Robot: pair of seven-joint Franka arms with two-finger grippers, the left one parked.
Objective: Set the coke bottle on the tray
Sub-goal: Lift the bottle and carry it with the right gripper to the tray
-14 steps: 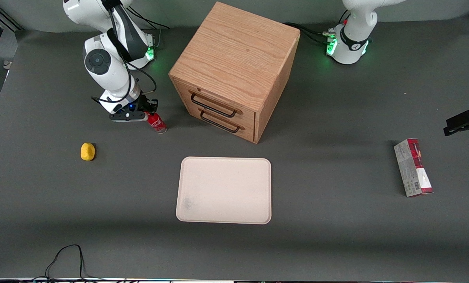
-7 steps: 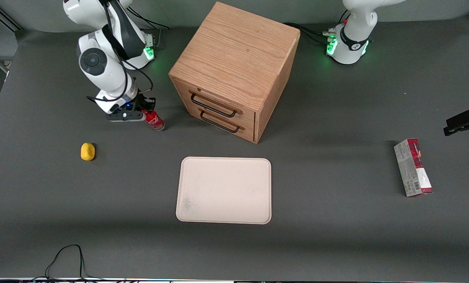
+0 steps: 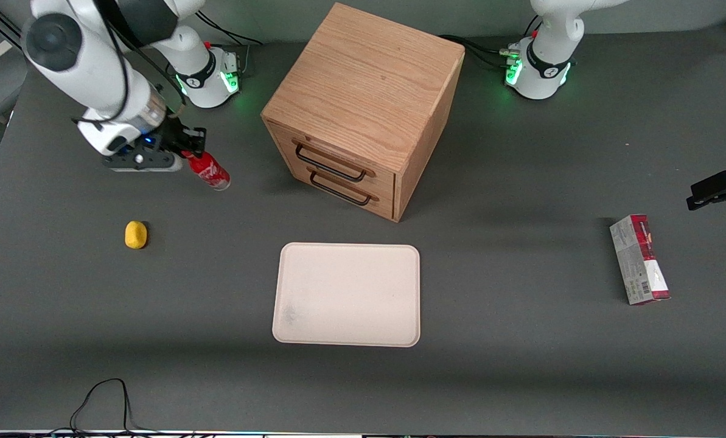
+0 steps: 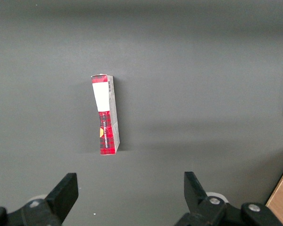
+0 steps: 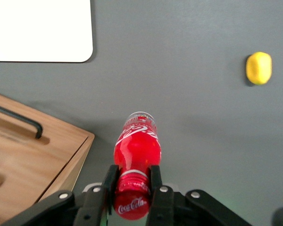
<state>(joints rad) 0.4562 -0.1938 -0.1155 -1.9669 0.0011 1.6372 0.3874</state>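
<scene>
**Front view: bottle lifted, tray not yet reached**

You have the coke bottle [image 3: 207, 171] in hand. The end effector [image 3: 187, 156] is pinching it at the neck, just under the red cap; the right wrist view shows both fingers [image 5: 155, 181] pressed against the neck, with the body and clear base hanging free below them over the desk [image 3: 521, 377]. So the pick looks done. What is left is the carry and the set-down: the tray [image 3: 347, 294] lies bare and well apart from the bottle, nearer the front camera, in front of the wooden drawer cabinet [image 3: 363, 109].

Against the earlier frames, your arm has risen and swung out toward the working arm's end of the desk. A second ago the bottle stood low beside the cabinet; now it hangs tilted, higher and farther from the cabinet, which I judge means it is clear of the desk. The tray, the yellow lemon-shaped object [image 3: 136, 235] and the red-and-grey carton box [image 3: 639, 260] have not shifted.
</scene>
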